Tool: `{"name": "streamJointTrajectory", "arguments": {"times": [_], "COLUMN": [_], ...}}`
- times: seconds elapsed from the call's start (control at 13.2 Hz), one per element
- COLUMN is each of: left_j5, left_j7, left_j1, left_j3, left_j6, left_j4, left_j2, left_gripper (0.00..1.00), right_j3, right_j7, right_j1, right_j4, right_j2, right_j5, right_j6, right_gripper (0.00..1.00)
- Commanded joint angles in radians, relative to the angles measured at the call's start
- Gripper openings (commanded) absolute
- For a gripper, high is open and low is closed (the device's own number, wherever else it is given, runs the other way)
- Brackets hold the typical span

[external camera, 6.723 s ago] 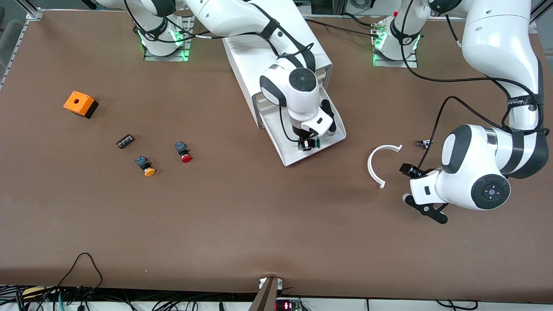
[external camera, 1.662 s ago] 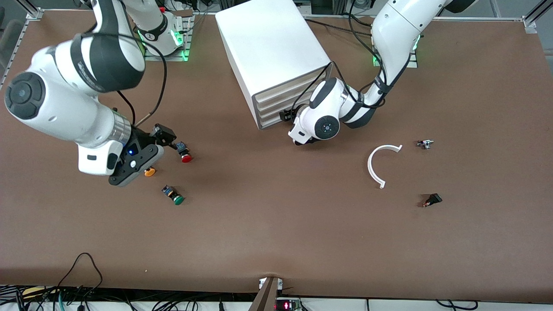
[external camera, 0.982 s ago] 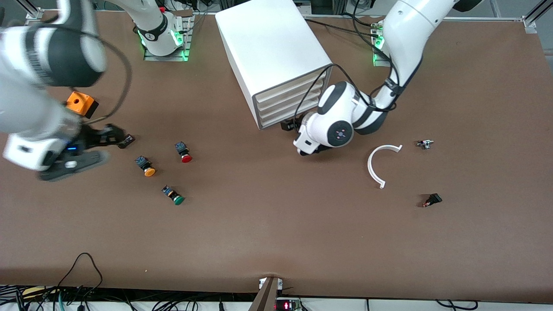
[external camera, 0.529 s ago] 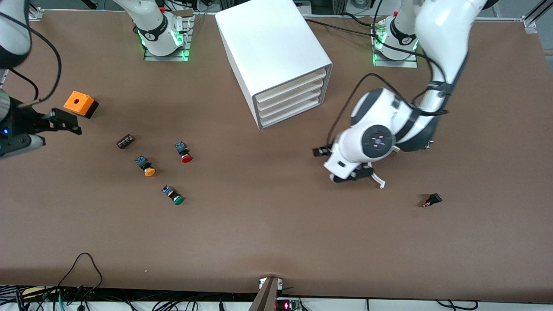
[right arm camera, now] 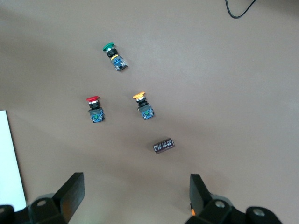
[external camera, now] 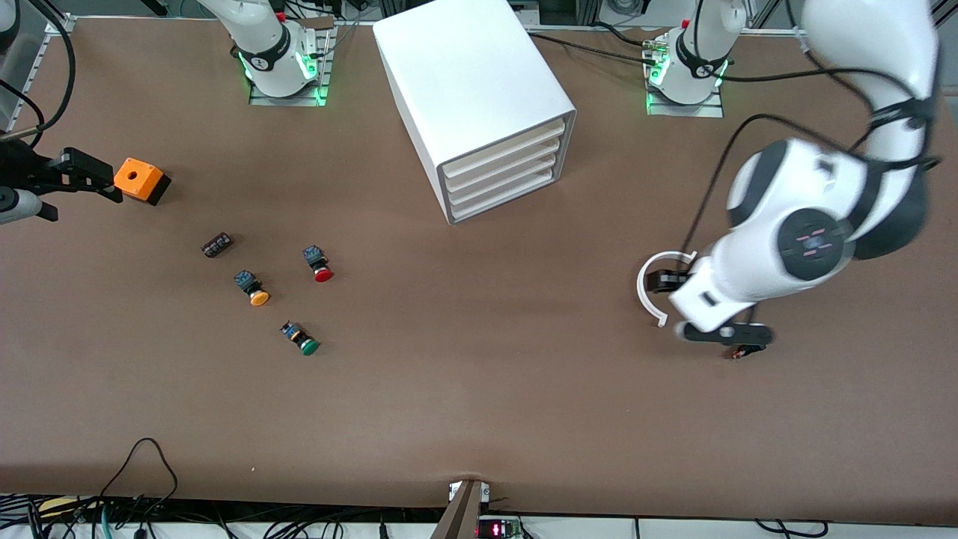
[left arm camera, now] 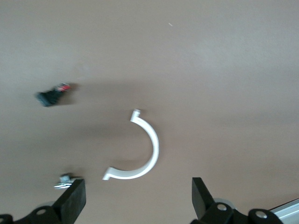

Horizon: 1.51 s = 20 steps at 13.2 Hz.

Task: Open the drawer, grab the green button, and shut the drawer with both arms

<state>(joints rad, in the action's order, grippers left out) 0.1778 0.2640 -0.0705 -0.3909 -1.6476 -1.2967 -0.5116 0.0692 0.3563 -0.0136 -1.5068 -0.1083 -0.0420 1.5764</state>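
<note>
On the table (external camera: 479, 419) lie three push buttons: the green-capped button (external camera: 300, 338) nearest the front camera, an orange-capped button (external camera: 251, 288) and a red-capped button (external camera: 317, 264) farther back, with one small dark cylinder (external camera: 217, 245) beside them and one orange box (external camera: 140, 180). The cabinet (external camera: 479, 105) shows four drawers (external camera: 500, 177), all shut. The left gripper (external camera: 703, 305), jaws wide and empty, hangs over one white arc (left arm camera: 136, 150) and one small black part (left arm camera: 50, 96); the right gripper (external camera: 52, 187), also wide and empty, is over the right arm's end of the table.
</note>
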Motion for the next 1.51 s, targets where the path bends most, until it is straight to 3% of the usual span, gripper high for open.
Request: {"name": "streamJointTrajectory", "arguments": {"times": [0.0,0.08,0.15,0.3,0.53,0.76,1.21,1.44], "left_j5": [-0.003,-0.018,-0.058,-0.132,-0.124,-0.162,-0.155,-0.153], "left_j7": [-0.110,-0.124,-0.143,-0.204,-0.255,-0.261,-0.259,-0.253], "left_j1": [0.007,0.035,0.075,0.100,0.100,0.095,0.095,0.103], "left_j3": [0.061,0.120,0.204,0.286,0.303,0.346,0.346,0.342], "left_j6": [0.015,0.020,0.003,-0.073,-0.165,-0.216,-0.013,-0.001], "left_j4": [-0.016,-0.027,-0.088,-0.238,-0.455,-0.525,-0.400,-0.388], "left_j2": [0.095,0.131,0.198,0.336,0.510,0.605,0.564,0.553], "left_gripper": [1.00,1.00,1.00,1.00,1.00,1.00,1.00,1.00], "right_j3": [-0.003,0.016,0.020,0.011,0.011,0.006,0.004,0.000], "right_j7": [0.047,0.078,0.105,0.101,0.112,0.096,0.093,0.092], "right_j1": [0.023,0.023,0.023,0.017,0.017,0.006,0.004,0.004], "right_j4": [-0.023,-0.021,-0.007,0.029,0.030,0.030,0.030,0.031], "right_j2": [0.019,0.021,0.024,0.022,0.018,0.012,0.019,0.019], "right_j5": [0.037,0.057,0.062,0.057,0.048,0.068,0.093,0.087], "right_j6": [-0.010,-0.038,-0.065,-0.099,-0.099,-0.095,-0.095,-0.095], "right_gripper": [1.00,1.00,1.00,1.00,1.00,1.00,1.00,1.00]}}
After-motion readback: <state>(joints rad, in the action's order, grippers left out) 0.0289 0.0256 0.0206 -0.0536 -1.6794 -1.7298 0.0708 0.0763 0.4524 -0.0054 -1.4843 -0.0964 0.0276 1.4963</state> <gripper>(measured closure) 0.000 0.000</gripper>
